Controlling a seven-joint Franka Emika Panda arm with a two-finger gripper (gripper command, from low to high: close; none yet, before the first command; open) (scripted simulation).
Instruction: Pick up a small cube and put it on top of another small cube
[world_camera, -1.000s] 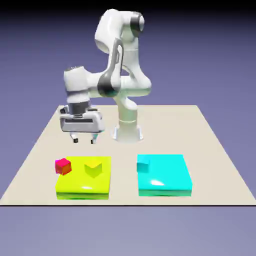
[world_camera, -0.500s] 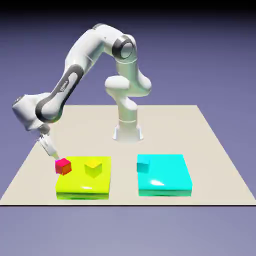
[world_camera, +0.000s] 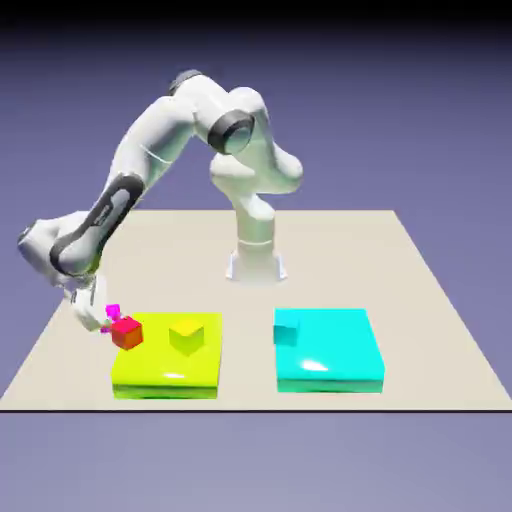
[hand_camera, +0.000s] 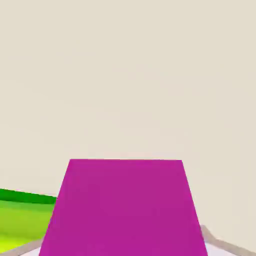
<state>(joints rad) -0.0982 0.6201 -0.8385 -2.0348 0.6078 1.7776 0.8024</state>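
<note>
tabletop (world_camera: 330, 255), yellow-green slab (world_camera: 168, 365), cyan slab (world_camera: 335, 345), red cube (world_camera: 127, 334)

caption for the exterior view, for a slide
The arm's hand is at the red cube, beside the yellow slab that bears the yellow cube.

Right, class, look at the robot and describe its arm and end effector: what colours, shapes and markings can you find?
The arm is glossy white, built of smooth, rounded, tube-like segments with dark grey bands and caps at some joints. One dark strip carries small, pale lettering, too small to read. The end effector looks whitish too. No cables show.
</note>
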